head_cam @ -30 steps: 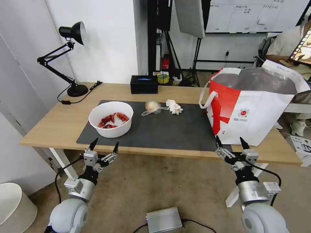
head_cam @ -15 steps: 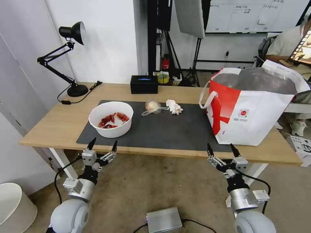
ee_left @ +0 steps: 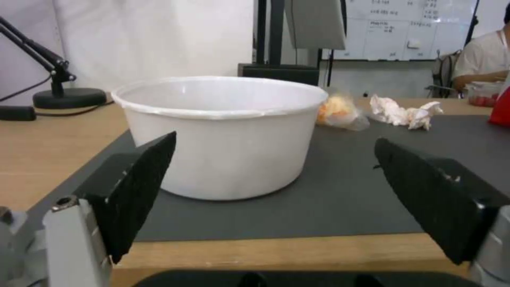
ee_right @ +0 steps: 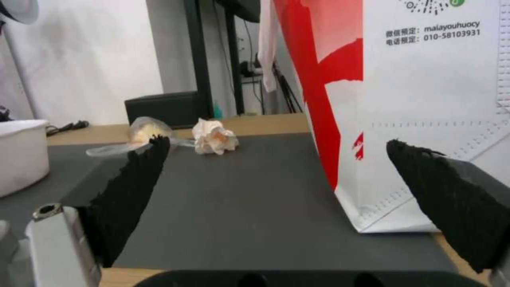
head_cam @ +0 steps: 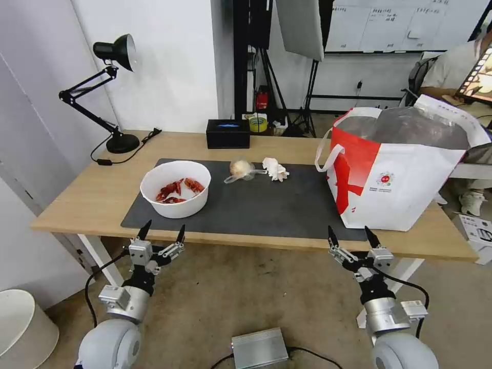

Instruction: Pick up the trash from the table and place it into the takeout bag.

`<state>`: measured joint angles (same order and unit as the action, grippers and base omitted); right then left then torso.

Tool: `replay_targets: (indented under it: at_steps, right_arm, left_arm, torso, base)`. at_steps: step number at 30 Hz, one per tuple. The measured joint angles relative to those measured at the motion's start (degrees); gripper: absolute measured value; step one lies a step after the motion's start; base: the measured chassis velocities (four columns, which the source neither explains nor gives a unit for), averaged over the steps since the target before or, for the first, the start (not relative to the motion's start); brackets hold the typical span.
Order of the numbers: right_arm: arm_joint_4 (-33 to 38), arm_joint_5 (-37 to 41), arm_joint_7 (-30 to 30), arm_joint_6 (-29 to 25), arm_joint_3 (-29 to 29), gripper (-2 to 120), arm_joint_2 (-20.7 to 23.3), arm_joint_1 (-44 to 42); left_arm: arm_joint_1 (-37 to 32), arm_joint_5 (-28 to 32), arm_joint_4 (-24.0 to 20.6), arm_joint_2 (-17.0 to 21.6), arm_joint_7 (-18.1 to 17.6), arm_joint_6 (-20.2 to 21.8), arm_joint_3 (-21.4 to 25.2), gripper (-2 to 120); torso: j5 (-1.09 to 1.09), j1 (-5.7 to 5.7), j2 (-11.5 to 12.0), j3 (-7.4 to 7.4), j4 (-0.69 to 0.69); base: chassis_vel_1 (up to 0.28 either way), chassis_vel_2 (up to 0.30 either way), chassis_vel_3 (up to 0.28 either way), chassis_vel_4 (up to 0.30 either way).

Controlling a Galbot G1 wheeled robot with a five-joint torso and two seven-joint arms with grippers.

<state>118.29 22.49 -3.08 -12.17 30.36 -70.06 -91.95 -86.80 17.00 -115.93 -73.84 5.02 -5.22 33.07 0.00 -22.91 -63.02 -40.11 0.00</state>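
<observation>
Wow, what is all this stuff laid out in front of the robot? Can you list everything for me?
Table: one, light wood, white legs.
Mat: one, dark grey, on the table.
Bowl: one, white, red shells inside, mat's left end.
Wrapped lump: one, clear wrap, beige, mat's far edge.
Tissue: one, white, crumpled, beside the lump.
Takeout bag: one, white and red, table's right end.
Black box: one, table's far edge.
Desk lamp: one, black, far left corner.
Metal box: one, silver, on the floor.
Left gripper: open, before the bowl.
Right gripper: open, before the bag.

Bowl [head_cam: 176,188], wrap [head_cam: 241,169], tissue [head_cam: 275,169] left of bag [head_cam: 400,174]
</observation>
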Motion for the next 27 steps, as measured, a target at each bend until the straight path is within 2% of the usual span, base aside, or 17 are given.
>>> replay_targets:
  at_steps: [6, 10, 17, 22, 27]
  right_arm:
    - [0.1, 0.4, 0.0, 0.0, 0.0, 100, 0.3, 0.2]
    - [0.8, 3.8, 0.0, 1.1, -0.8, 100, 1.4, 2.5]
    - [2.3, 12.8, -3.7, 7.2, -5.7, 100, 3.5, 10.9]
    - [2.7, 18.3, -6.3, 10.5, -6.2, 100, 4.1, 13.3]
    - [2.6, 26.2, -11.4, 14.3, -6.4, 100, 4.5, 16.9]
  left_arm:
    - [-0.1, -0.1, -0.1, -0.2, 0.0, 0.0, 0.2, 100]
    - [-0.7, -0.3, -0.6, -0.7, 0.2, -0.1, 0.2, 100]
    - [-1.2, -1.3, -1.6, -1.1, 0.3, -0.2, 0.2, 100]
    - [-0.8, -1.3, -1.7, -0.8, 0.4, -0.2, -0.5, 100]
    - [-0.8, -1.4, -1.8, -0.4, 0.4, -0.2, -1.5, 100]
  torso:
    - [0.00, 0.00, 0.0, 0.00, 0.00]
    - [0.00, 0.00, 0.0, 0.00, 0.00]
    - [0.00, 0.00, 0.0, 0.00, 0.01]
    - [0.00, -0.01, 0.0, -0.01, -0.01]
    - [0.00, -0.01, 0.0, 0.00, -0.02]
  base:
    - [0.000, 0.000, 0.000, 0.000]
    - [0.000, 0.000, 0.000, 0.000]
    - [0.000, 0.000, 0.000, 0.000]
    - [0.000, 0.000, 0.000, 0.000]
    - [0.000, 0.000, 0.000, 0.000]
